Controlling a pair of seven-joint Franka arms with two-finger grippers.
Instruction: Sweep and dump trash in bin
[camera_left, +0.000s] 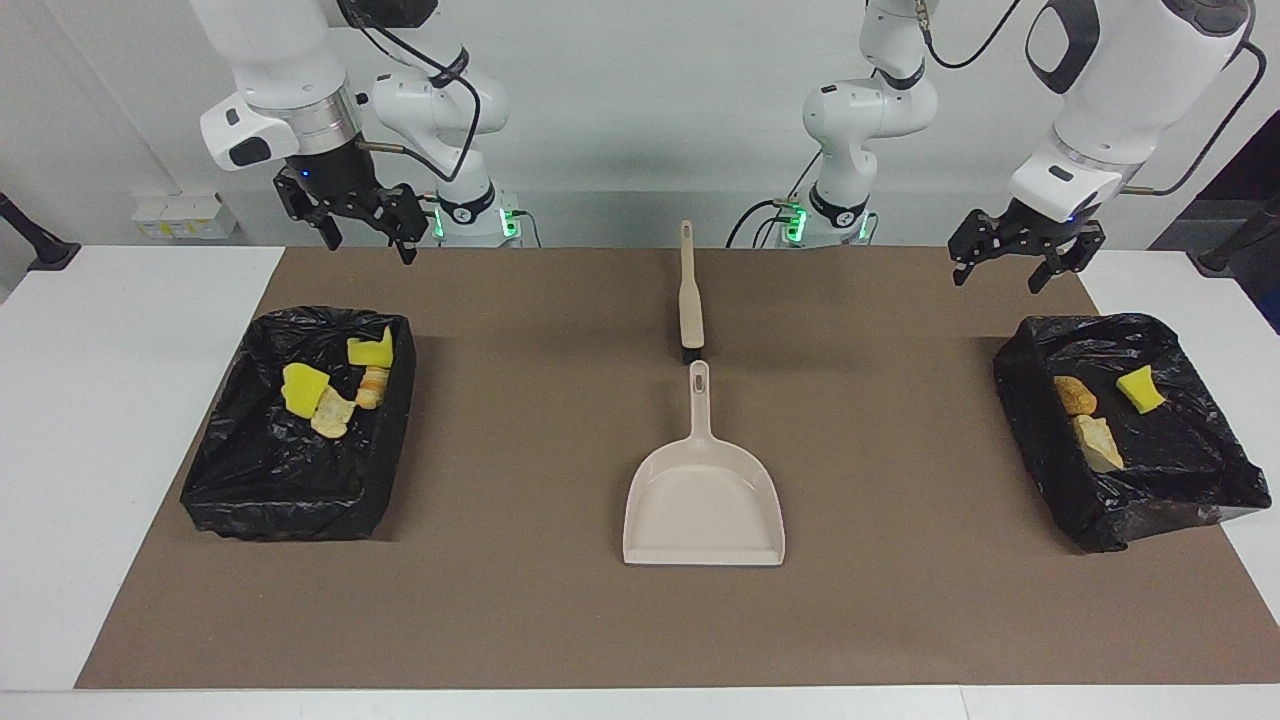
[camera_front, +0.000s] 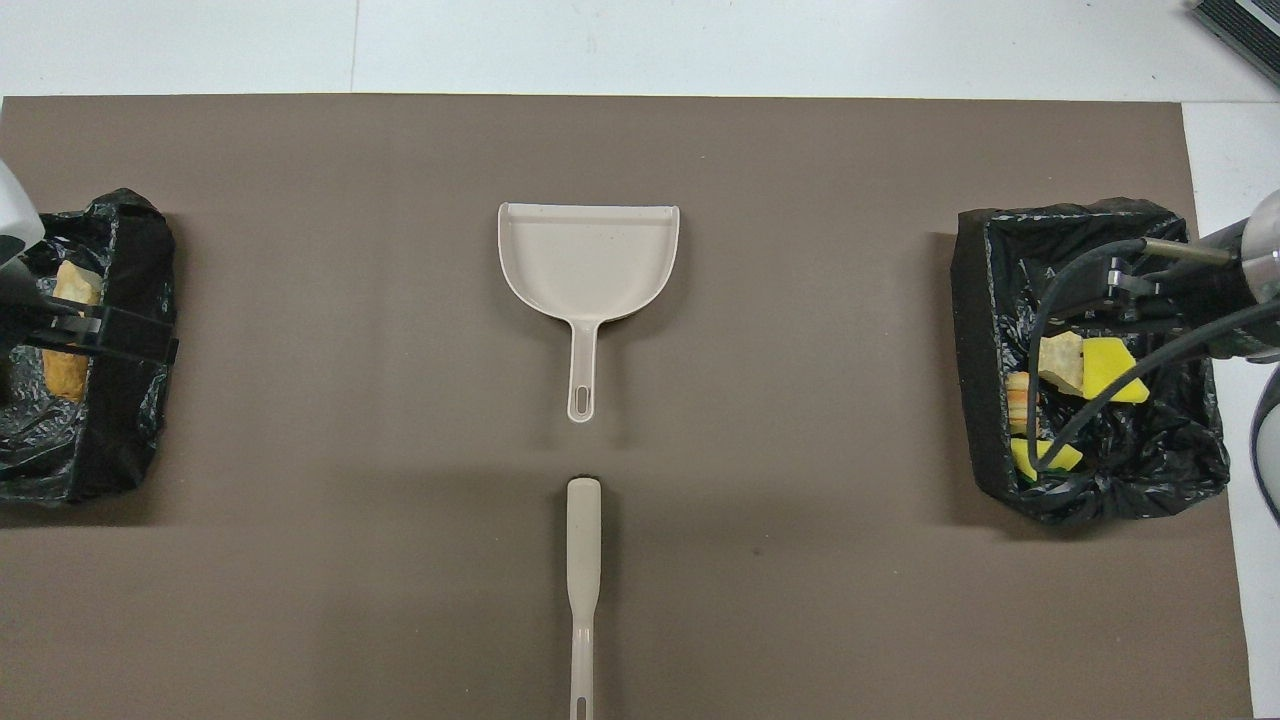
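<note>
- Two bins lined with black bags stand on the brown mat (camera_left: 520, 620) that covers the surface, one at each arm's end.
- The bin at the right arm's end (camera_left: 296, 490) holds four pieces of trash (camera_left: 330, 385): two yellow sponge chunks and two tan bread-like lumps, clustered in the part nearer the robots.
- The bin at the left arm's end (camera_left: 1150, 500) holds three pieces: an orange-brown lump, a pale tan lump and a yellow chunk.
- The dustpan (camera_left: 704, 505) lies empty at mid-mat, its handle toward the robots; the brush (camera_left: 690, 310) lies just beyond that handle's tip, nearer the robots.
- The right pincer (camera_left: 365, 235) hangs in the air with its fingers spread wide, holding nothing.
- The left pincer (camera_left: 1000, 272) hangs in the air likewise, fingers wide apart and empty.
</note>
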